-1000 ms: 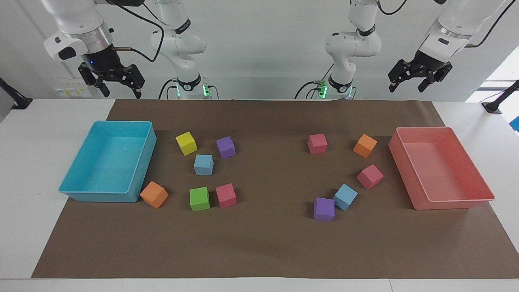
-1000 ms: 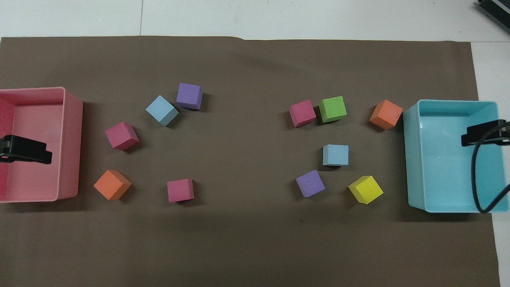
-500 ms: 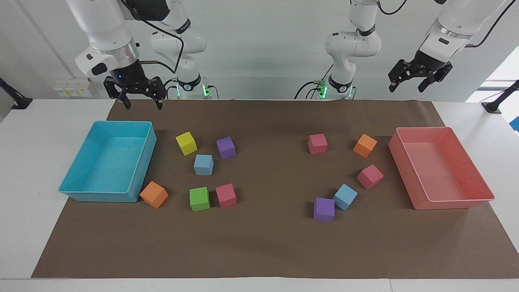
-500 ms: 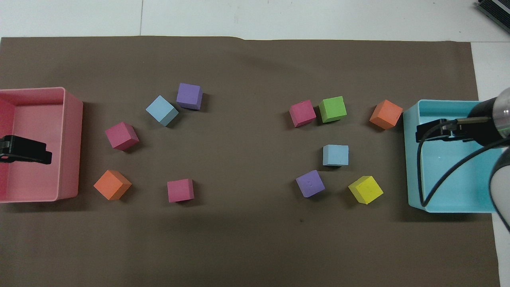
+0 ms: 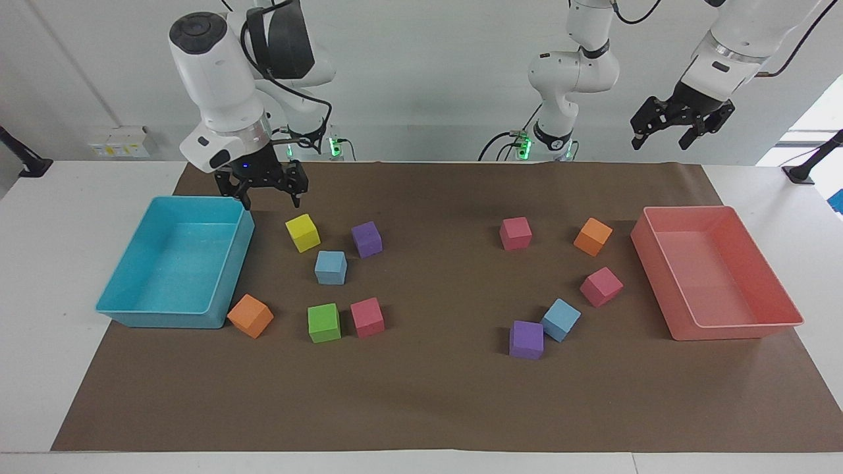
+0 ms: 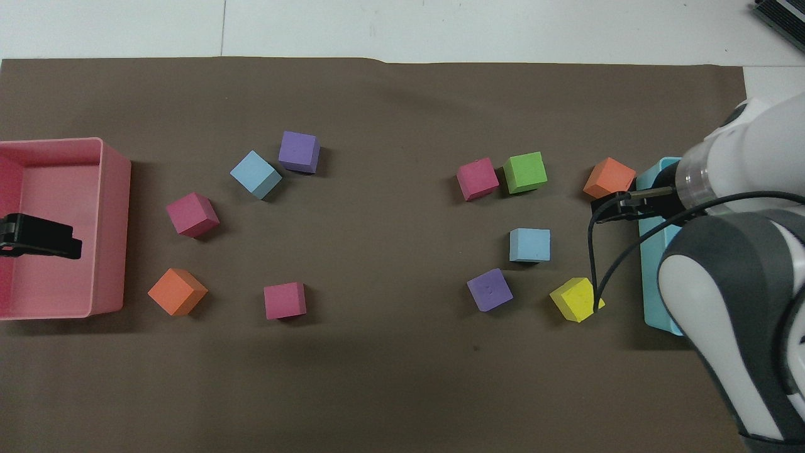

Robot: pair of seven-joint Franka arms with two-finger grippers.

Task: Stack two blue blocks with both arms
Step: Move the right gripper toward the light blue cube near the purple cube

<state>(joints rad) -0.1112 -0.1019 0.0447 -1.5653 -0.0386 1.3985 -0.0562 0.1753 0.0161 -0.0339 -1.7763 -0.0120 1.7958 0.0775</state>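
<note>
While the left gripper (image 5: 664,137) waited open over the worktop (image 5: 435,395), the open right gripper (image 5: 271,195) needed centring squarely above the nearest blue block (image 5: 330,267).

Robotics lab: two bench-mounted white arms (image 5: 224,85), brown paper-covered table (image 5: 435,395), bare white wall.

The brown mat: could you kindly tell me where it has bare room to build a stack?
The middle strip of the brown mat is bare, between the purple cube beside one blue block and the pink cube above the other blue block. The mat's edge farthest from the robots is bare too. Both cube clusters are crowded.
</note>
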